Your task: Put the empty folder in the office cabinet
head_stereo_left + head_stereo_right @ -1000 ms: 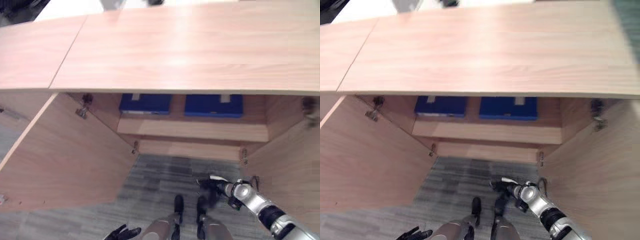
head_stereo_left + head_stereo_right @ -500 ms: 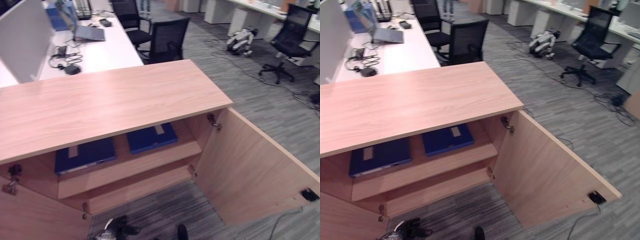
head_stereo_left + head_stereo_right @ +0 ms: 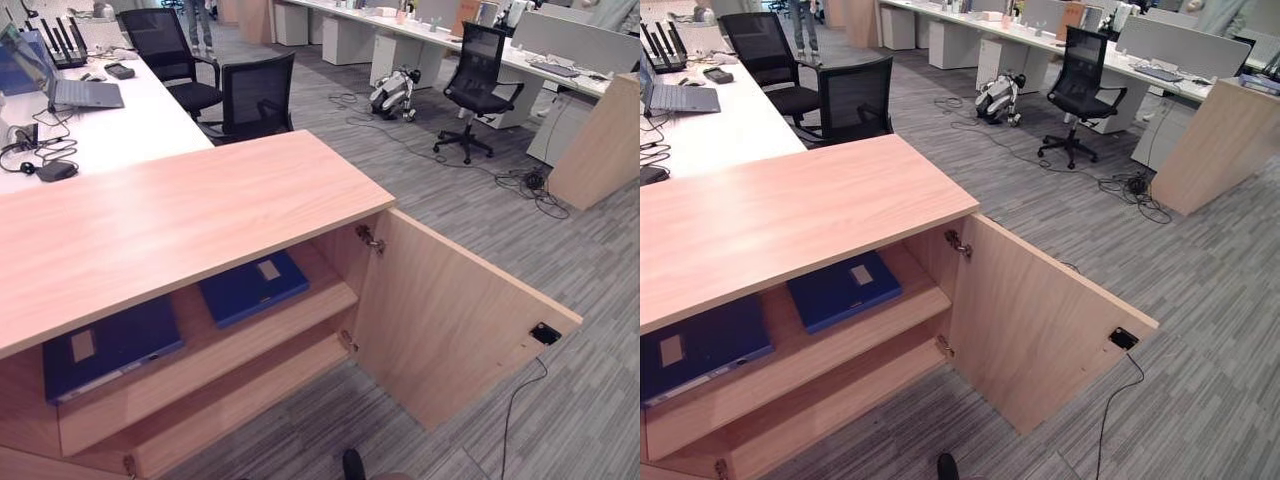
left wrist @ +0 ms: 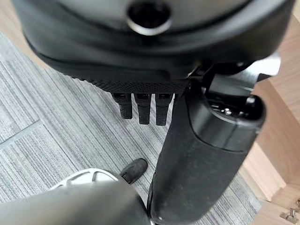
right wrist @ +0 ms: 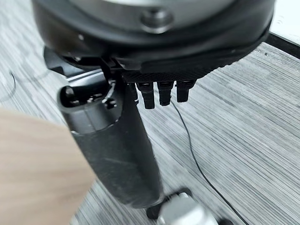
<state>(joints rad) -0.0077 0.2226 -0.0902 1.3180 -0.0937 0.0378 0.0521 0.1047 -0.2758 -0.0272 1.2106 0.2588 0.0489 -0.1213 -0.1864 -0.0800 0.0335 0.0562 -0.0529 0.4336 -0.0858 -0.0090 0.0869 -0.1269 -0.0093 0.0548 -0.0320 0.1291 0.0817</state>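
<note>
The wooden office cabinet (image 3: 170,215) stands with its right door (image 3: 450,330) swung wide. Two dark blue folders lie flat on its upper shelf, one at the left (image 3: 110,345) and one nearer the door (image 3: 253,288). The lower shelf (image 3: 230,395) is bare. My left hand (image 4: 154,65) hangs over the grey carpet beside a wooden panel (image 4: 281,117), fingers straight, thumb (image 4: 201,159) out, holding nothing. My right hand (image 5: 154,42) also hangs over the carpet by a wooden edge (image 5: 37,164), fingers relaxed and empty.
Behind the cabinet is a white desk (image 3: 150,115) with a laptop (image 3: 80,95) and black office chairs (image 3: 258,95). Another chair (image 3: 477,85) and a small robot dog (image 3: 395,90) are further back. A wooden unit (image 3: 600,140) stands far right; a cable (image 3: 515,400) trails on the open carpet.
The camera has swung up and to the right, so the cabinet has slid left and the open right door and office behind have come into the picture. Both folders lie as before.
</note>
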